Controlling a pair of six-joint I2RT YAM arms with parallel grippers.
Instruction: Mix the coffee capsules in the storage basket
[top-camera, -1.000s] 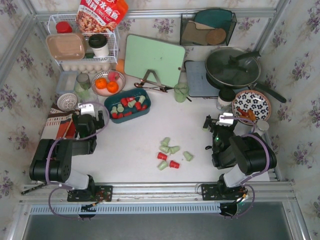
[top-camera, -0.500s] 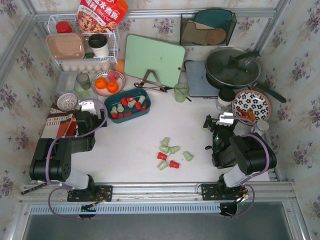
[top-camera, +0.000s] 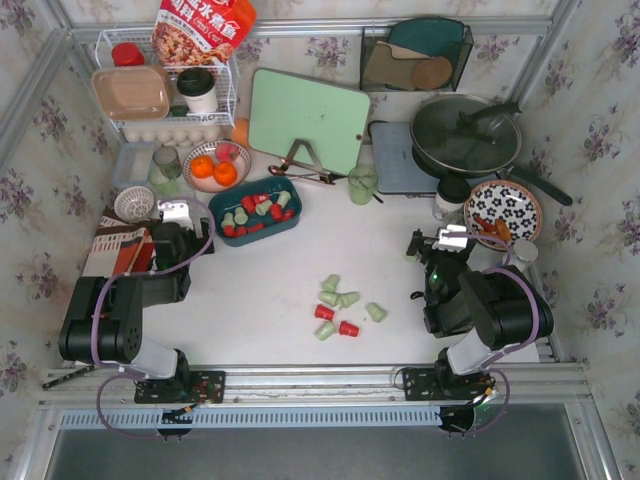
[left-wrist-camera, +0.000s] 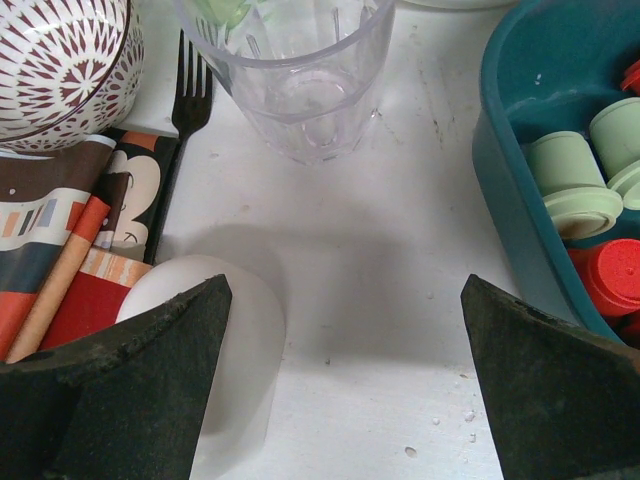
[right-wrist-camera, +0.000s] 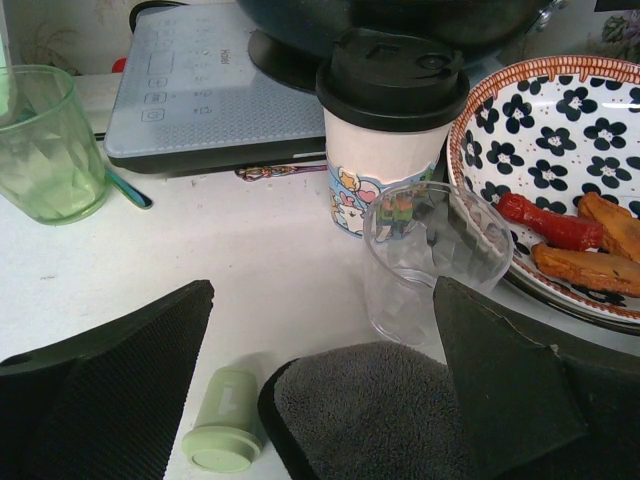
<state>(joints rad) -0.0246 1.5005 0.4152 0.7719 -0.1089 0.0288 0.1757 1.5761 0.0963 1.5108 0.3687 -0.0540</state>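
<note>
The left gripper (top-camera: 178, 224) hangs with its jaws spread wide and empty over the table (top-camera: 280, 275), a clear glass (left-wrist-camera: 300, 80) ahead of it at 12 o'clock. The storage basket (top-camera: 272, 232) sits just beside it at 3 o'clock, holding red and mint coffee capsules (top-camera: 255, 208). More loose capsules (top-camera: 346, 299) lie on the table, at 4 o'clock from that gripper and 8 o'clock from the right gripper (top-camera: 447, 240), which is also wide open and empty. One mint capsule (right-wrist-camera: 225, 435) lies on its side near its left finger
</note>
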